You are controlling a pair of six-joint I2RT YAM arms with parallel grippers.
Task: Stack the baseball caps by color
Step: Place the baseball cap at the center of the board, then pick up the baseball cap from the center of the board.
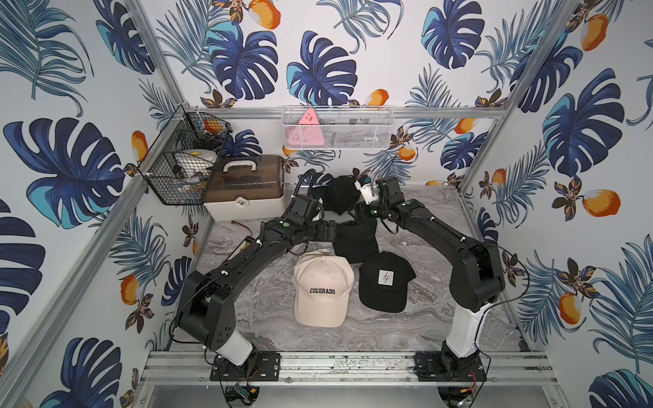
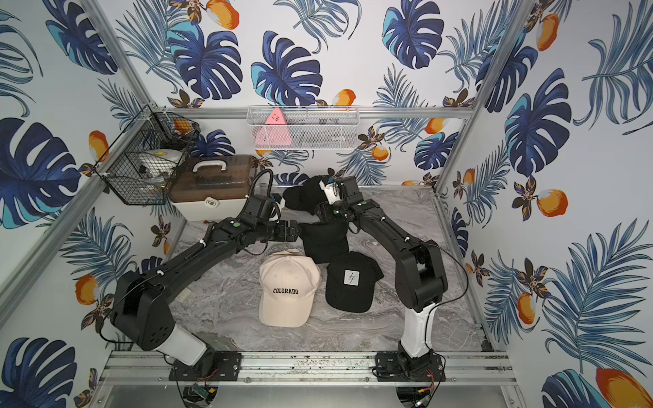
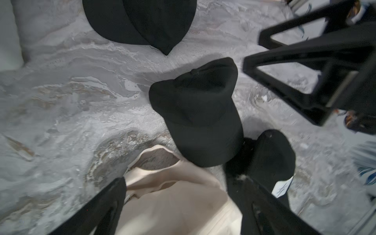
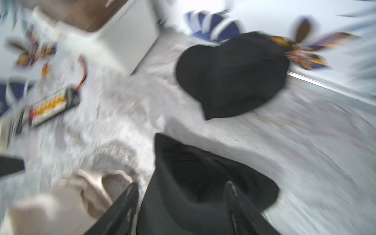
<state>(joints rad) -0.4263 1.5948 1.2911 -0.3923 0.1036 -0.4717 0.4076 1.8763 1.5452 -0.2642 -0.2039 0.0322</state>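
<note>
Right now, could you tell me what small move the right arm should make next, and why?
Probably lower the right end effector for a grip: its jaws stand open over the plain black fabric cap, which lies on the marbled table, and the black logo-patched cap is unstacked.

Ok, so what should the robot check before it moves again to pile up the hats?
1. Left hand empty: ok. Its jaws stand wide apart above the cream fabric "COLORADO" cap.
2. Right hand empty: ok. Its jaws stand apart over the plain black fabric cap.
3. Black caps in one pile: not ok. That cap, the black cap with the pale square logo and the black cap at the back lie spread out, not nested.
4. Cream pile finished: cannot tell. Only one cream cap shows.
</note>
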